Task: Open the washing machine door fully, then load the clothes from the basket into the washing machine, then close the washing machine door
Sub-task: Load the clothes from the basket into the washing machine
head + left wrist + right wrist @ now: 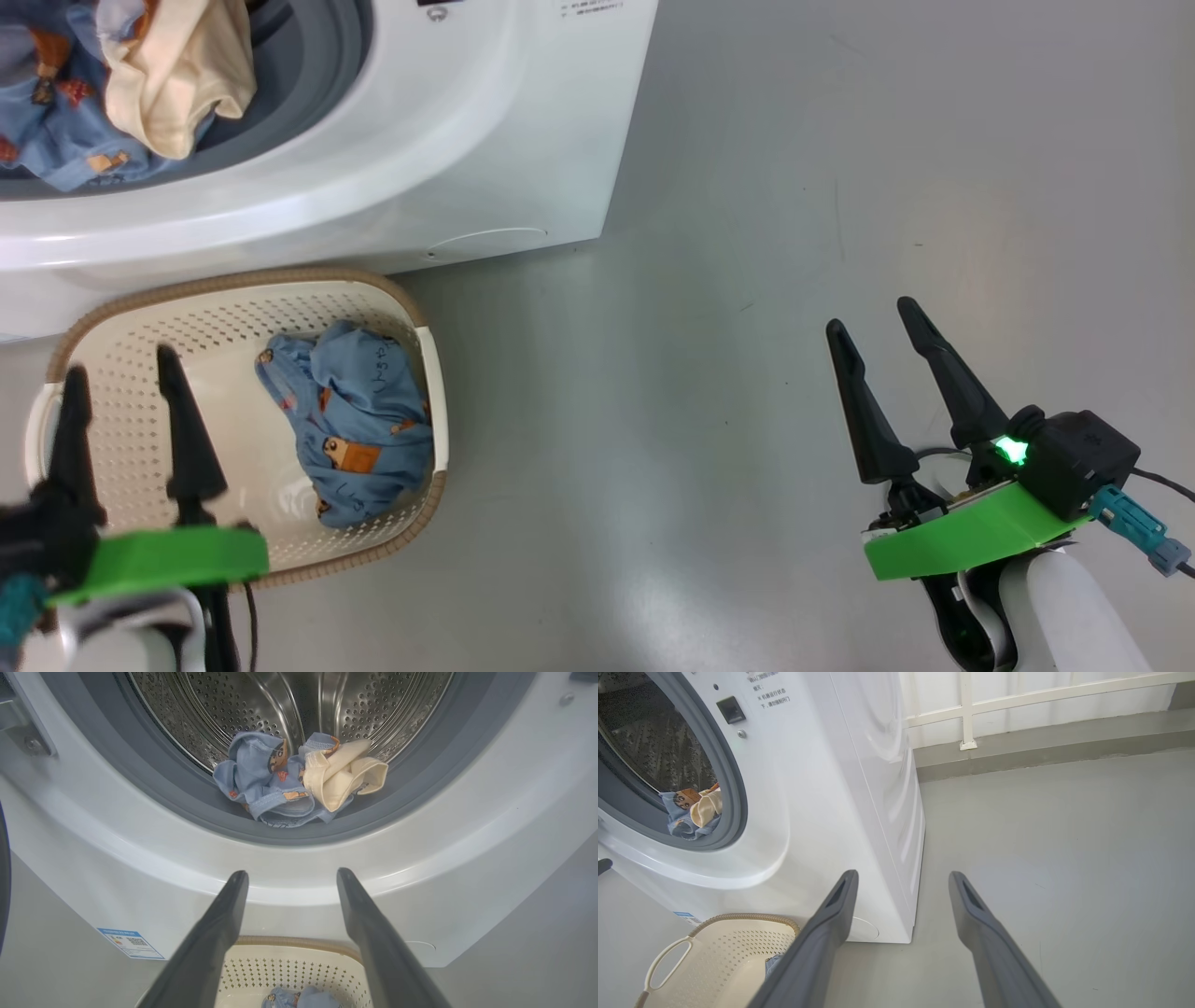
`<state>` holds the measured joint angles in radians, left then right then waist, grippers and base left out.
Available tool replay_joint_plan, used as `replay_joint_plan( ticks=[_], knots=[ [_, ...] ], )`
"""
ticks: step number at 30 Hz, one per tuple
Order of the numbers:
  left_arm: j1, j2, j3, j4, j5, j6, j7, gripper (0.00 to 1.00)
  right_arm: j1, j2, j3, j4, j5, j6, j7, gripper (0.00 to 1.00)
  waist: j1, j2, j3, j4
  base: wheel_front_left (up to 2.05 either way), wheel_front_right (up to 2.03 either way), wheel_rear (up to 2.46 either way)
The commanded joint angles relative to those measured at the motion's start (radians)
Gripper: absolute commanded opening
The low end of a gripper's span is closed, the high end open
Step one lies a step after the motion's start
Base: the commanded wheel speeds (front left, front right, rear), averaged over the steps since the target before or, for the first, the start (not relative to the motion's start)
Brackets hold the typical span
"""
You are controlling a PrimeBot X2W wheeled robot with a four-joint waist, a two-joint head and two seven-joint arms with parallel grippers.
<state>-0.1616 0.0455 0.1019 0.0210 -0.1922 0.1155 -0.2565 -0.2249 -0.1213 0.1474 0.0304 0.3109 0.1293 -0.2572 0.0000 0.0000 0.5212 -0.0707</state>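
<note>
The washing machine (485, 121) stands open, and a dark sliver of the washing machine door (3, 877) shows swung aside at the left. A blue printed garment (261, 779) and a cream one (341, 774) lie at the drum's mouth, partly over the grey gasket. The cream basket (233, 285) sits on the floor right before the machine, with another blue printed garment (359, 420) of the clothes bunched in its right half. My left gripper (121, 364) hangs open above the basket's left side, holding nothing. My right gripper (870, 315) is open over bare floor to the right.
Grey floor spreads to the right of the machine, up to a white railing and wall base (966, 714). The machine's lower front bears a blue label sticker (131, 942) and a round service flap (485, 241).
</note>
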Motion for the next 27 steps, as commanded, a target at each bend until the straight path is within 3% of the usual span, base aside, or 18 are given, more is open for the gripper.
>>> replay_joint_plan(
  ticks=[1,9,15,27],
  knots=[
    [-0.035,0.026,0.032,-0.014,0.001,-0.005,-0.005,1.00,0.012,0.003,0.024,-0.019,0.006,0.001,-0.005,1.00,0.0000,0.0000,0.002,-0.002,0.00,0.00,0.00],
    [-0.226,0.113,0.015,0.050,0.002,-0.056,0.046,1.00,0.000,0.007,0.032,-0.016,0.006,0.001,-0.005,1.00,0.0000,0.0000,0.008,-0.014,0.00,0.00,0.00],
    [-0.380,0.175,-0.013,0.108,0.013,-0.083,0.156,1.00,-0.003,0.002,0.030,-0.013,0.007,0.001,-0.005,1.00,0.0000,0.0000,0.017,-0.023,0.00,0.00,0.00],
    [-0.553,0.191,-0.037,0.301,-0.005,-0.081,0.282,1.00,-0.011,0.006,0.026,-0.016,0.006,0.001,-0.005,1.00,0.0000,0.0000,0.038,-0.034,0.00,0.00,0.00]
  ],
)
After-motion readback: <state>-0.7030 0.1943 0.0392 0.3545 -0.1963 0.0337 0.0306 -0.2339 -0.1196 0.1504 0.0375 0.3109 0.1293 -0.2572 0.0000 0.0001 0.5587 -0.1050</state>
